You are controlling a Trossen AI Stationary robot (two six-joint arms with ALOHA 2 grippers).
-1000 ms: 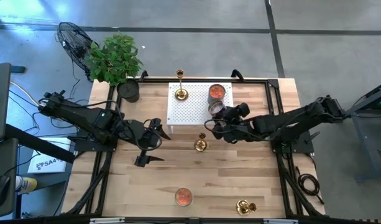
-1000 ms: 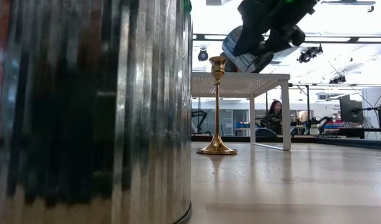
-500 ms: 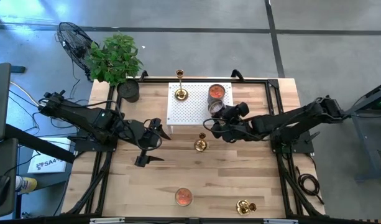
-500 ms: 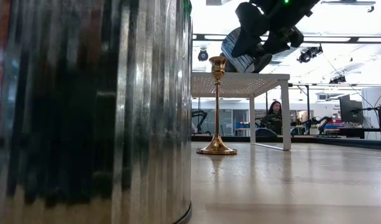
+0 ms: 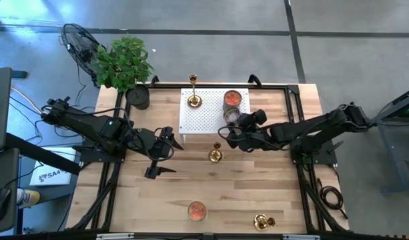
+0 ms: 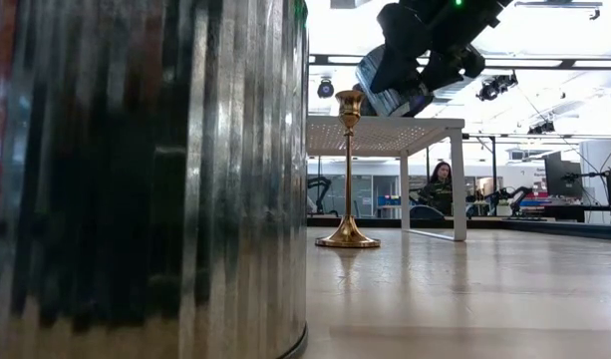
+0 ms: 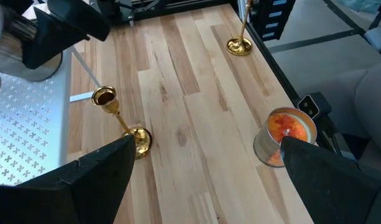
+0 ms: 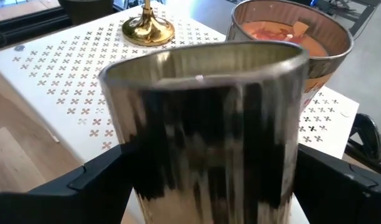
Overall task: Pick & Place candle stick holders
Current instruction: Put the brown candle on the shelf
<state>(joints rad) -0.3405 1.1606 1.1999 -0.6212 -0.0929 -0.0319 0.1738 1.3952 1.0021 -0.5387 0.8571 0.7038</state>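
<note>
Right gripper (image 5: 232,124) holds a shiny metal tin (image 8: 206,124) between wide-spread fingers, above the front-right corner of the white perforated shelf (image 5: 191,119). Judgement: lower the tin square onto the shelf, clear of the orange-filled tin (image 5: 232,99) at 12 o'clock.

Candle stick holders: one on the shelf (image 5: 194,100), one on the table (image 5: 257,180) just below the shelf (image 5: 215,155), one at the near edge (image 5: 261,221); another orange tin (image 5: 197,211) sits nearby.

Left gripper (image 5: 165,152) waits at 9 o'clock, fingers wide, empty.
</note>
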